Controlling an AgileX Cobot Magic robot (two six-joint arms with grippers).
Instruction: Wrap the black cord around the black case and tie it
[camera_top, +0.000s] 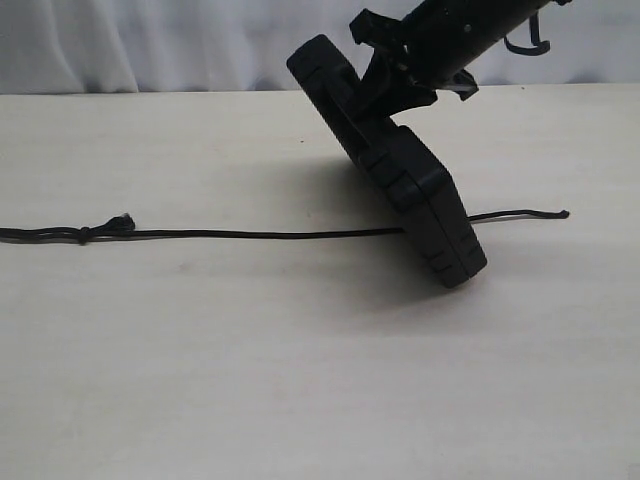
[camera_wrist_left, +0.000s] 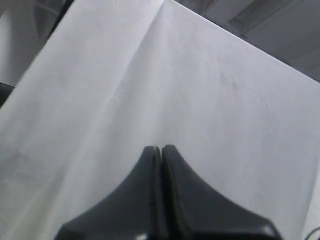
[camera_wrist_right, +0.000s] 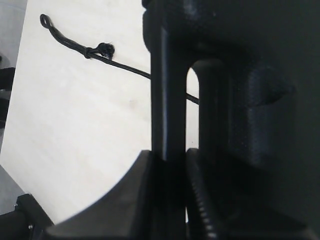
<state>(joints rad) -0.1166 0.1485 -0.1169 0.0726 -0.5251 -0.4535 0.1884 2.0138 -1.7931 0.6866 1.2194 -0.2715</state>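
Note:
The black case stands tilted on one lower corner on the table, its handle end raised toward the back. My right gripper is shut on the case's handle bar, one finger through the cut-out. The black cord lies straight across the table and passes under or behind the case's lower end, its right tip beyond. A small knot with a frayed tip lies at the left; the knot and end loop show in the right wrist view. My left gripper is shut and empty facing the white curtain.
The pale wooden table spreads wide in front of the case. A white curtain hangs behind the far edge. The table's edge and a dark arm part show in the right wrist view.

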